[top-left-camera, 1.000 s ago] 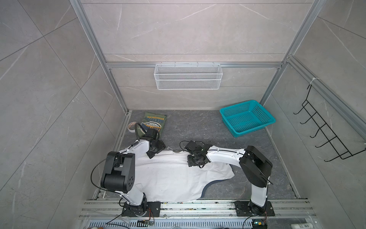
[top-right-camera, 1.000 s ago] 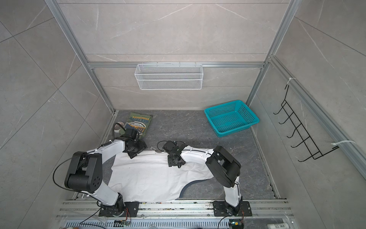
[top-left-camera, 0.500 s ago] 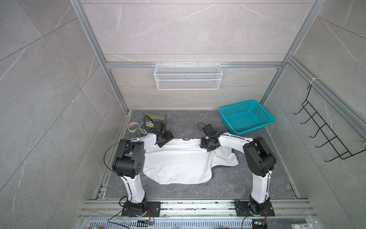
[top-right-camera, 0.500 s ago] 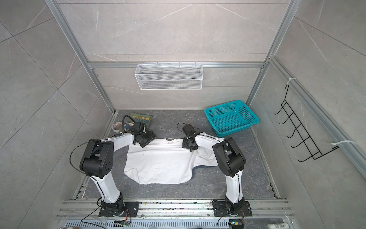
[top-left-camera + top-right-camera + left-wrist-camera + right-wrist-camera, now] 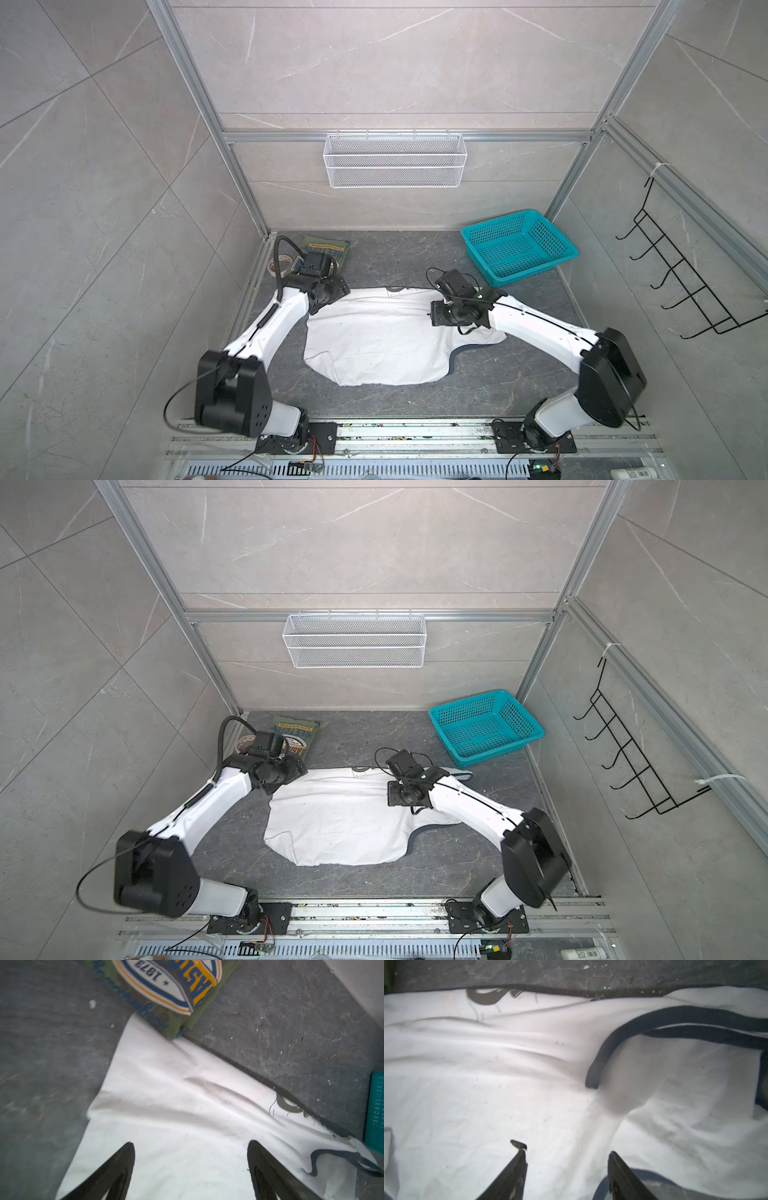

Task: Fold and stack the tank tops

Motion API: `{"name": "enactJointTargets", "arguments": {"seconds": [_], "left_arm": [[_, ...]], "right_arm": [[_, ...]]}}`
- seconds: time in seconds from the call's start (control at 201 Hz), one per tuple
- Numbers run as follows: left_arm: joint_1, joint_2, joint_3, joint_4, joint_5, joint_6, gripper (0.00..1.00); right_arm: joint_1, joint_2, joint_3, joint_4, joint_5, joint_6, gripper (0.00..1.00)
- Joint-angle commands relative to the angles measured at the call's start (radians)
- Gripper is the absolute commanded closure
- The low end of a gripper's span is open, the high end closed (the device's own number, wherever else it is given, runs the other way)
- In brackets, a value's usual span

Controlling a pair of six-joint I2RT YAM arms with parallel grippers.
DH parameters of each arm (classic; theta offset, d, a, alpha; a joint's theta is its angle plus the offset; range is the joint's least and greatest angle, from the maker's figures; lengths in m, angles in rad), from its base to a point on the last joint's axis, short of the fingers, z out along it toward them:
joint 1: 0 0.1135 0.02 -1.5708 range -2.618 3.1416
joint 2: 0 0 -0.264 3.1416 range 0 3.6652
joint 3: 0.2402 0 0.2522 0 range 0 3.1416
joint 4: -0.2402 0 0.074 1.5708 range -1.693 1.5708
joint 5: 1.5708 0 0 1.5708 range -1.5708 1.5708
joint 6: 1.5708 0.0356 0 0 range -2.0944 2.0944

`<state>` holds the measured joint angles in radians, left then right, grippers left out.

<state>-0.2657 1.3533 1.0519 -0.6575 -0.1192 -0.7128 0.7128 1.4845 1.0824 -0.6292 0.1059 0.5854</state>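
Left gripper (image 5: 191, 1142): jaws spread wide with nothing between them, raised well above the white cloth.
Right gripper (image 5: 566, 1151): jaws apart and empty, also over white cloth, with a dark-trimmed armhole ahead of it and to one side.
White tank top (image 5: 374, 336): lies on the worktop (image 5: 395, 257) under both grippers and spreads from them back toward the arm bases. A grey print shows faintly through at the edge ahead of the grippers.
Olive tank top (image 5: 327, 248): already folded, just beyond the left gripper, its corner touching the white top's corner.
Just changed: a second ago both grippers were nearer the bases with the white top. It now sits farther out, close to the olive one, and the right gripper's jaws have widened.
Meaning for the task: the pull looks finished and the cloth released. The white top is still broad and rumpled, so it likely needs further folds before stacking.
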Motion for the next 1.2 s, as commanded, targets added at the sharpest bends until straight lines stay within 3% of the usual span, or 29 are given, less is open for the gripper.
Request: {"name": "enactJointTargets", "arguments": {"seconds": [0.0, 0.169, 0.458, 0.732, 0.936, 1.199], "left_arm": [[-0.035, -0.045, -0.13, -0.177, -0.138, -0.067, 0.16], [-0.065, -0.051, -0.241, -0.105, -0.091, -0.096, 0.21], [-0.166, 0.089, -0.24, -0.112, -0.143, -0.172, 0.31], [-0.181, 0.094, -0.272, -0.122, -0.173, -0.207, 0.4], [-0.181, 0.11, -0.287, -0.099, -0.171, -0.206, 0.54], [-0.181, 0.118, -0.302, -0.085, -0.175, -0.201, 0.71]], "right_arm": [[0.041, -0.059, -0.1, -0.102, 0.033, 0.088, 0.37], [0.06, -0.185, -0.268, -0.055, -0.038, 0.183, 0.37], [0.06, -0.282, -0.444, -0.014, -0.036, 0.266, 0.37], [0.061, -0.248, -0.479, 0.064, -0.069, 0.275, 0.39], [0.069, -0.182, -0.486, 0.189, -0.155, 0.27, 0.44], [0.099, -0.182, -0.477, 0.169, -0.138, 0.289, 0.5]]}}
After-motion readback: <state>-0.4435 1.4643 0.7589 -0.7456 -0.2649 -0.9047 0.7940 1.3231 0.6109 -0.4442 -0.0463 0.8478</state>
